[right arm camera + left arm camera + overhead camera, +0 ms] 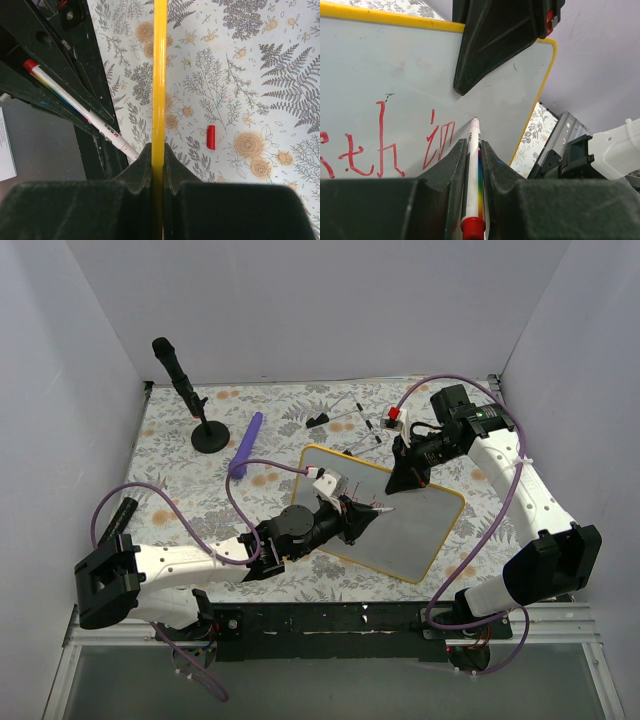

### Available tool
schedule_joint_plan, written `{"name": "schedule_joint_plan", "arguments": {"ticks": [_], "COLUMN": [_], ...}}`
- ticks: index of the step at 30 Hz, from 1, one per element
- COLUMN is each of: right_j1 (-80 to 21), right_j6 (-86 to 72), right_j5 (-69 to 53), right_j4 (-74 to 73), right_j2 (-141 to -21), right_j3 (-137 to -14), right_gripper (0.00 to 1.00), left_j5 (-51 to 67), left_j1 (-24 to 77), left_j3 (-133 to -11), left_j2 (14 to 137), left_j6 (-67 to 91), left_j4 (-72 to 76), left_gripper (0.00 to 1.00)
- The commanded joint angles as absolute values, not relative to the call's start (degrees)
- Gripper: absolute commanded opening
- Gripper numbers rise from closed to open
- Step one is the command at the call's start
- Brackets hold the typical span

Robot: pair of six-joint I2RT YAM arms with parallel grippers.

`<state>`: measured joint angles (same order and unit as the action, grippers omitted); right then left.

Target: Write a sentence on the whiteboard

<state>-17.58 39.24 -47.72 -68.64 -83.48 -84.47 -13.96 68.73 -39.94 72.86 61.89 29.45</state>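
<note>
Closest up in the left wrist view, the left gripper (475, 148) is clenched on a marker (472, 195), a white barrel with a rainbow stripe and a red end, poking out forward between the fingers. The tip sits right at the whiteboard (380, 65), just past the last red strokes. I honestly can't tell if it's touching. The lettering (382, 145) is thin red handwriting that runs off the left edge of that view; the bits I can make out look like "th" and "in". A little farther up the board, the right gripper (160, 150) is pinched onto the yellow rim (160, 75), jaws tight on both sides of the edge. Below it, a small red cap (211, 137) lies on the floral tablecloth (260, 60). From the top camera, the whiteboard sits turned diagonally around the middle-right of the table, with the left gripper (362, 514) over its near half and the right gripper (408, 476) on the far edge. Further back there's a purple tube (246, 445), and a black mic stand (190, 400) in the far left corner.
</note>
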Motion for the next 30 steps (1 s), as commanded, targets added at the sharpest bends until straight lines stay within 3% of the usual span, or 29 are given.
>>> {"name": "schedule_joint_plan", "arguments": {"ticks": [1,30], "right_j1": [-17.2,-17.1], "right_j6": [40.7,40.7], "right_j5": [-53.3,-53.4], "right_j4": [-66.0,-66.3], "right_j2": [-81.4,-81.2], "right_j3": [-85.4,-85.5], "right_gripper": [0.01,0.01], "left_j5": [-15.0,-13.4], "left_j1": [68.3,67.6], "left_j3": [-41.7,-41.4], "left_j2": [72.4,72.6], "left_j6": [61.1,62.4], "left_j4": [28.3,22.4], "left_gripper": [0.00,0.00]}}
